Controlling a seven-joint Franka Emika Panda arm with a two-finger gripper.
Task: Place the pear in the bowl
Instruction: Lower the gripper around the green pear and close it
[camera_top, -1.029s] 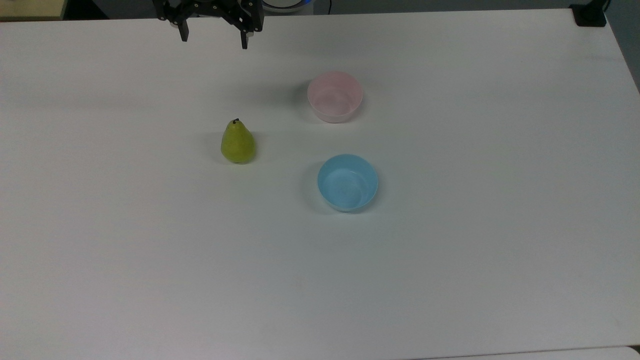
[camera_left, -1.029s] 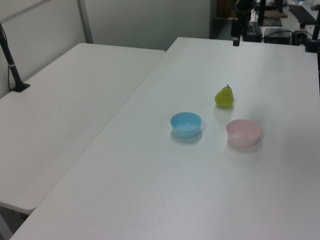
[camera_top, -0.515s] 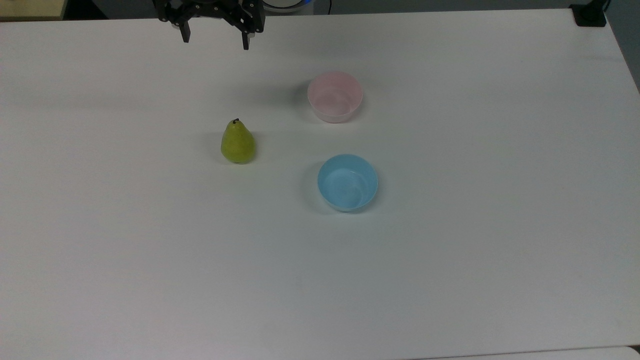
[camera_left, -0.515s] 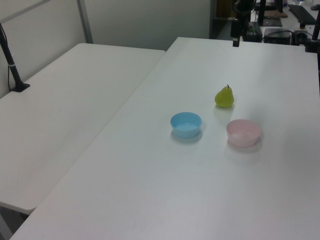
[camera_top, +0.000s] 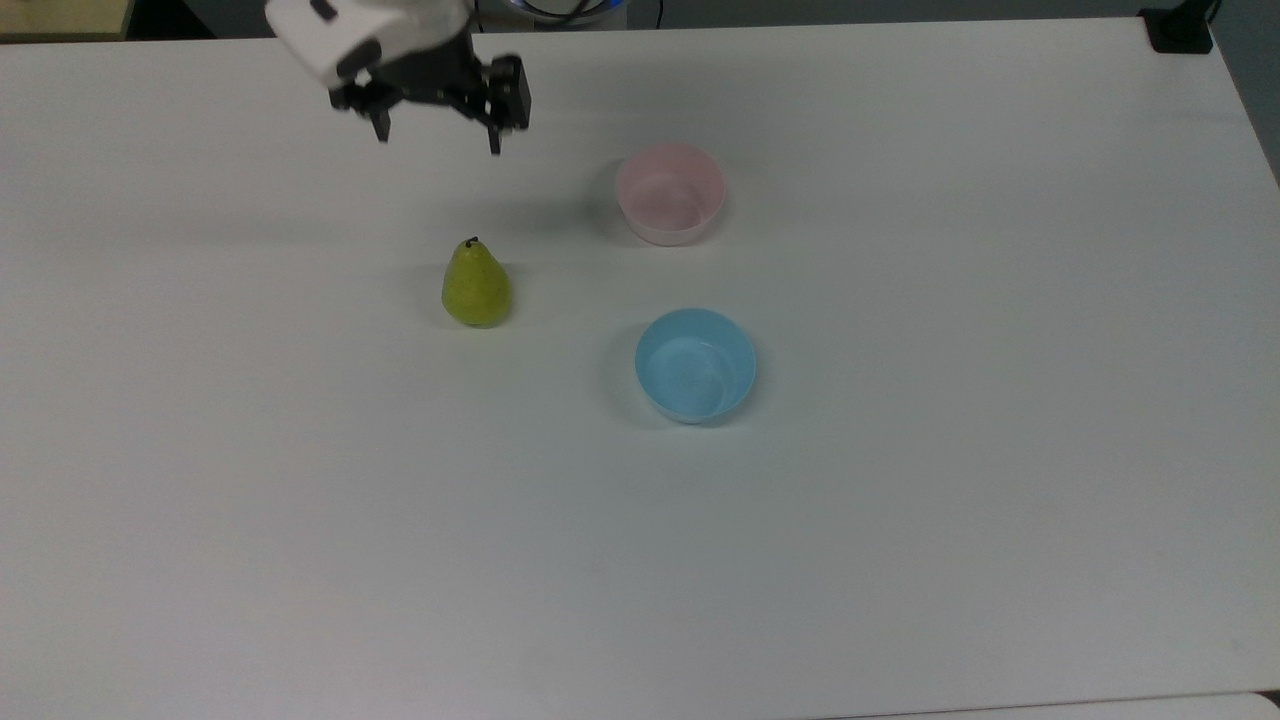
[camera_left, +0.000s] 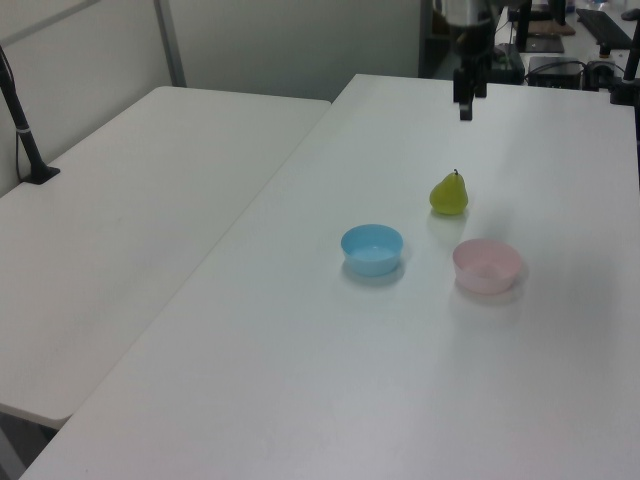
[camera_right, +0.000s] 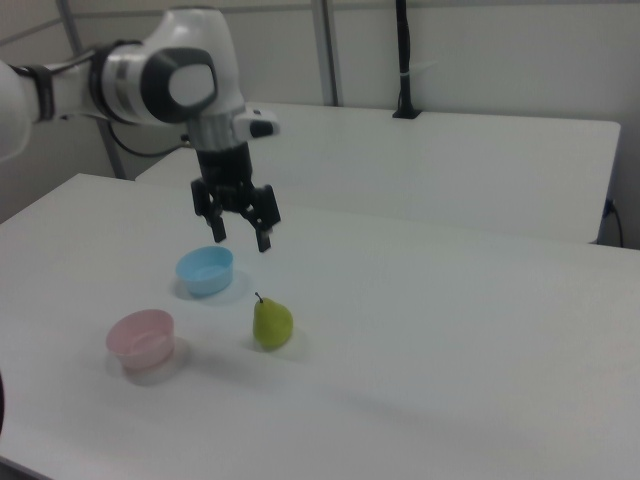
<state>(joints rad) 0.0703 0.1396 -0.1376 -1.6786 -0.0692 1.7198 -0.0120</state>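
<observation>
The gripper (camera_top: 437, 142) hangs empty above the table with jaws spread wide, so this looks like the approach. The pear (camera_top: 476, 285), yellow-green and upright with a dark stem, stands well below the jaws in the top view, untouched. Next the jaws should straddle it; the pink bowl (camera_top: 670, 193) waits to the top view's right of them.

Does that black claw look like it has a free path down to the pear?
Probably yes. The gripper hangs above the table with its fingers spread, the pear stands upright alone, and both the pink bowl and blue bowl sit apart from it.
</observation>
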